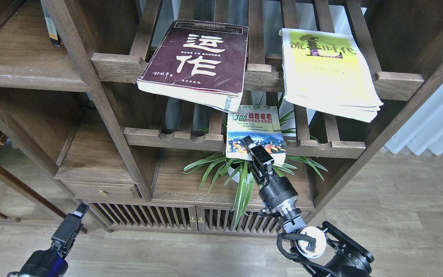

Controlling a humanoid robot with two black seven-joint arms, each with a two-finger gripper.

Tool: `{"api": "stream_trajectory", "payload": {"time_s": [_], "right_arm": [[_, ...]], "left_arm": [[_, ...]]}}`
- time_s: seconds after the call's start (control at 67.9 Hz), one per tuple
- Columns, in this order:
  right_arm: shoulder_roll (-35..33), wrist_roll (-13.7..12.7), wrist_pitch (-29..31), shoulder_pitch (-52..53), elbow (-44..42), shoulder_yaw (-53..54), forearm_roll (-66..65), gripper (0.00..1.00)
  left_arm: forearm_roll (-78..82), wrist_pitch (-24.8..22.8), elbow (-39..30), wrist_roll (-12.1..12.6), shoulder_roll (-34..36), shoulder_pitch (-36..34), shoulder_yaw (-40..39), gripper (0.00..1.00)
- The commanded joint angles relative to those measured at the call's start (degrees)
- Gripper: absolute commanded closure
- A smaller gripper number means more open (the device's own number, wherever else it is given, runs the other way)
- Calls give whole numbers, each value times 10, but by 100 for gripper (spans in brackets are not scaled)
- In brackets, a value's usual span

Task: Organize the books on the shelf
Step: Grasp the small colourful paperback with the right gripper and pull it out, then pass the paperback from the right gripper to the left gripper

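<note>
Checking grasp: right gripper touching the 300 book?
Touching. Head view shows the right gripper closed over the near edge of the 300 book, no gap visible.

Domestic or study-type room. Dark wooden bookcase [102, 115] with drawer [100, 190], potted plant [240, 173], wood-plank floor [398, 215], white curtain [433, 123].

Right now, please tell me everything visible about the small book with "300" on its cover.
The "300" book is a small worn paperback: green-white title band, colourful crowd picture below. It lies face up, slightly tilted, on the lower slatted rack, its near edge overhanging the rail above the potted plant. The right gripper is at its near edge.
</note>
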Motion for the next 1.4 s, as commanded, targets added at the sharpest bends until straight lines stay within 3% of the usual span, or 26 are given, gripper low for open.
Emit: {"api": "stream_trajectory", "payload": {"time_s": [0.0, 0.221, 0.442, 0.766, 1.104, 1.384], "right_arm": [[0, -6, 0, -40, 38, -10, -3, 96], [0, -24, 0, -114, 79, -26, -15, 96], [0, -60, 0, -182, 87, -50, -45, 96], [0, -82, 0, -200, 87, -69, -47, 95], [0, -144, 0, -200, 84, -110, -50, 95], [0, -158, 0, -212, 81, -110, -54, 95]], "left_arm": [[0, 0, 5, 0, 1, 1, 1, 0], [0, 0, 8, 1, 9, 4, 14, 0], [-1, 0, 7, -1, 2, 0, 52, 0], [-40, 0, 7, -6, -21, 4, 102, 0], [-61, 0, -5, -8, -40, 4, 174, 0], [-81, 0, -28, -12, -50, 6, 179, 0]]}}
